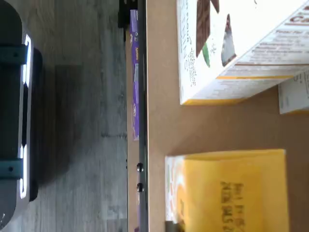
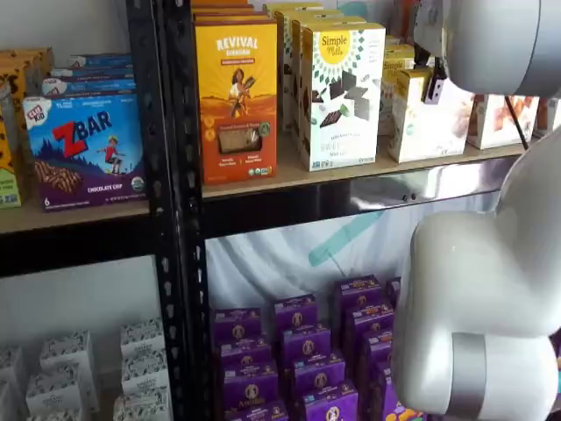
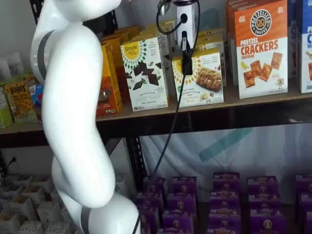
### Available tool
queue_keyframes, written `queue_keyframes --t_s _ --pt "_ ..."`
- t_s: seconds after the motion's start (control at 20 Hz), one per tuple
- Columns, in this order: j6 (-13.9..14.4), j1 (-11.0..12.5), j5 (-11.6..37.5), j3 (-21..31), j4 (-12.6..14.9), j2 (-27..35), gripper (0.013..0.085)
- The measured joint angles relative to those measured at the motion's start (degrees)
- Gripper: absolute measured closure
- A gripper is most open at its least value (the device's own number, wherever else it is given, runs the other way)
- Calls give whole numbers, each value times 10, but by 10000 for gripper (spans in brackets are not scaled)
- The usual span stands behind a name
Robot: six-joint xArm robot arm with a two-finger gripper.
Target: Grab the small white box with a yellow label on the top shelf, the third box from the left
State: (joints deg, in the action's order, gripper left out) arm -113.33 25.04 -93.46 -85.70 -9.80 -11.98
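Observation:
The small white box (image 3: 204, 78) with a yellow top band and a nutty bar picture stands on the top shelf (image 3: 253, 100); it also shows in a shelf view (image 2: 428, 123). My gripper (image 3: 186, 66) hangs just in front of its upper left part. Only one black finger shows, side-on, under the white body, so I cannot tell if it is open. In a shelf view the gripper (image 2: 434, 89) is a small dark piece at the box's top. The wrist view shows the box's yellow top (image 1: 231, 193) from above, on the tan board (image 1: 159, 121).
A taller white box with chocolate squares (image 3: 145, 73) stands close on the left, an orange box (image 2: 237, 88) beyond it. A pretzel cracker box (image 3: 261, 48) stands to the right. Purple boxes (image 2: 307, 351) fill the level below. My white arm (image 2: 486, 307) blocks much of both shelf views.

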Motion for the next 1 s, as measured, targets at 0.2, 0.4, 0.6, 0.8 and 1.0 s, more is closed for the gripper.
queue_keyframes --t_s 0.2,0.4,0.6,0.8,1.0 --pt "-1 2 -3 -1 1 0 570" --pt "-3 4 -9 -1 -1 -2 570" --pt "-4 7 -16 -1 -5 -6 610" --pt "-2 5 -23 -1 -3 -11 610" --pt "1 4 -52 -3 -2 -24 610"
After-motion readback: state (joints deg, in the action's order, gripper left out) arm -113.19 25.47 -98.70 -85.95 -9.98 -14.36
